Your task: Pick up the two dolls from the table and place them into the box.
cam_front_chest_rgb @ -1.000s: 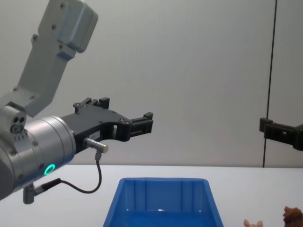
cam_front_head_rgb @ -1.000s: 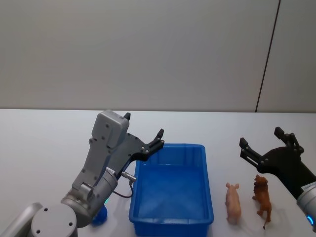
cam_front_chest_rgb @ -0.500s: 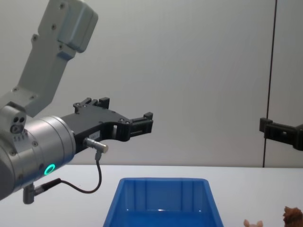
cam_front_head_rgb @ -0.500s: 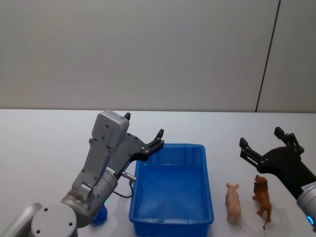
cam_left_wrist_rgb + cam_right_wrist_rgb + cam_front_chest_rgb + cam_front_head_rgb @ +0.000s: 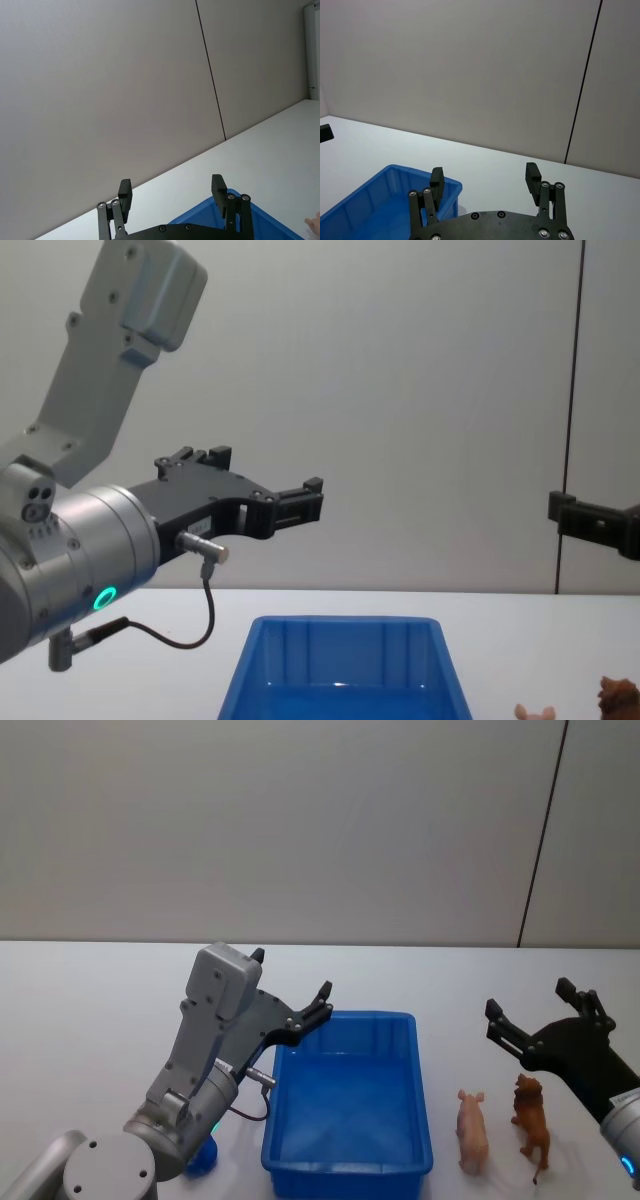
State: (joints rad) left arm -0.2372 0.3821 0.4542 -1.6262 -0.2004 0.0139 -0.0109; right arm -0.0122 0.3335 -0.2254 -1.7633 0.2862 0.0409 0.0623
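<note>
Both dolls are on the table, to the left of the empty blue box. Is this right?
No. The pig and the dog are on the table to the right of the empty blue box; the head view shows it.

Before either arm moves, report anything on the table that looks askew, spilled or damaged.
Nothing stands out. The pink pig doll and brown dog doll rest on the table, apart, beside the box, which sits empty and intact. The left tool and right tool hover open, holding nothing.

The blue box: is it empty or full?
Empty. The box floor is bare; the pig and dog are on the table beside it.
</note>
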